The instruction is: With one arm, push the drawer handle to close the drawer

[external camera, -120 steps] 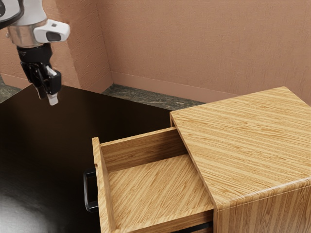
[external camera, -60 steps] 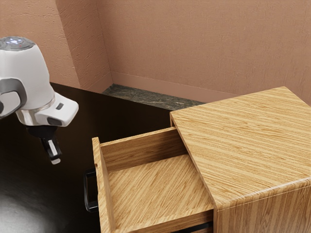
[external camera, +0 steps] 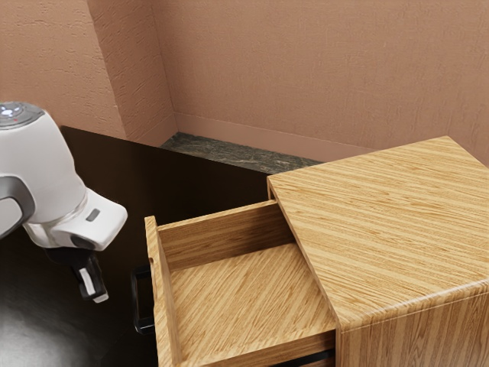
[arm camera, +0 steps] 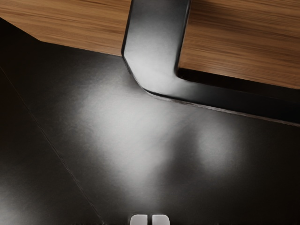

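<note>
Dark tabletop (external camera: 153,172) below; your gripper (external camera: 100,297), fingertips pressed together, hangs near the black handle (external camera: 136,304) of the drawer (external camera: 162,300), which stands well out of the cabinet (external camera: 390,222), closing push yet to do.

Salmon walls (external camera: 306,69) border a dark floor (external camera: 221,153) behind the black table (external camera: 145,183).

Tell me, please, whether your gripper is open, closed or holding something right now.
Gripper: closed, its two fingertips side by side with just a sliver between them, and holding nothing.
</note>
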